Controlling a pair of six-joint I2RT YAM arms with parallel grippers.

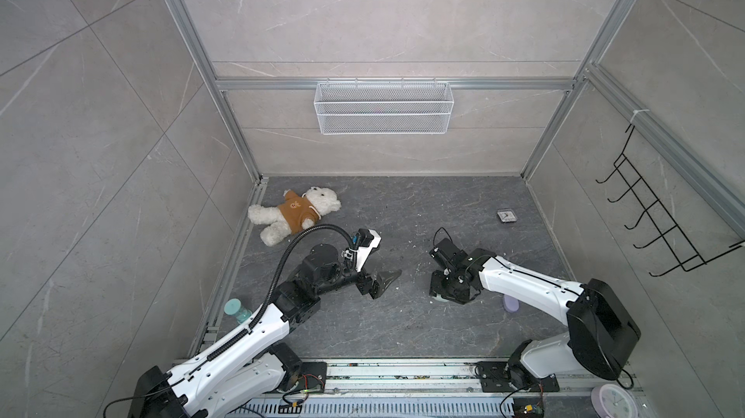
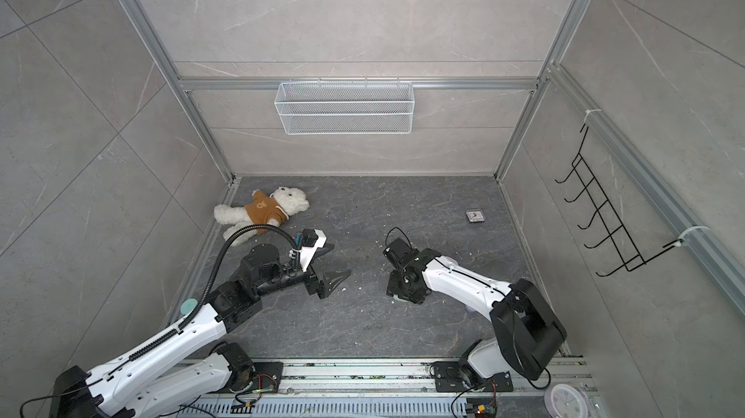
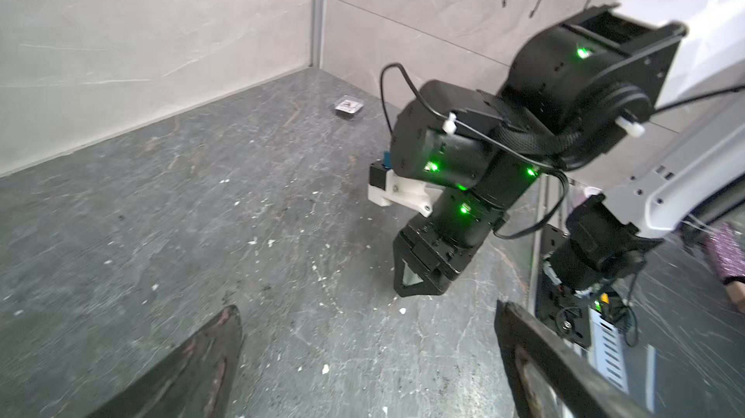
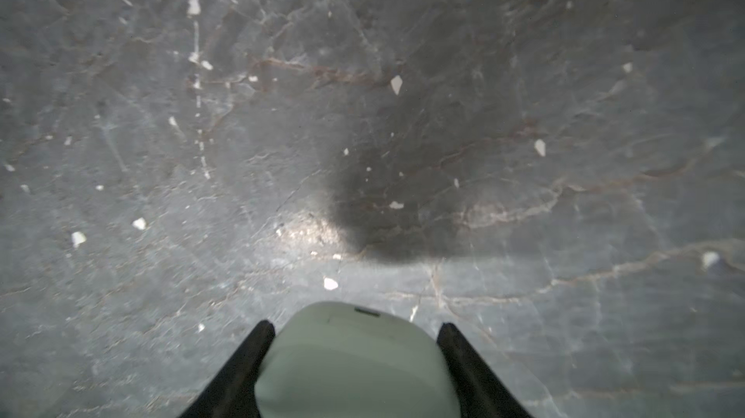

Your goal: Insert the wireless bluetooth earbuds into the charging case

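The charging case (image 4: 354,359), pale mint and rounded, rests on the dark stone-patterned tabletop (image 4: 161,154). The right gripper (image 4: 355,326) pinches it across its width, one black finger on each side. In both top views only a sliver of the case shows under that gripper's downward-pointing body. The hold looks meant to pick the case up and move it. Its lid appears shut, with a small dark slot at the front edge, though blur leaves that uncertain. No earbuds can be made out in any view, and I cannot tell whether they are inside the case. The white flecks round the case are only crumbs. The left gripper (image 3: 365,309) hangs near the case, clear of it, jaws spread wide and empty, probably ready for a bud or the lid. A lilac oval object (image 1: 511,304) lies near the case on its other side, half hidden by the right arm, and a teddy bear (image 1: 296,212) lies well beyond the case toward the back wall
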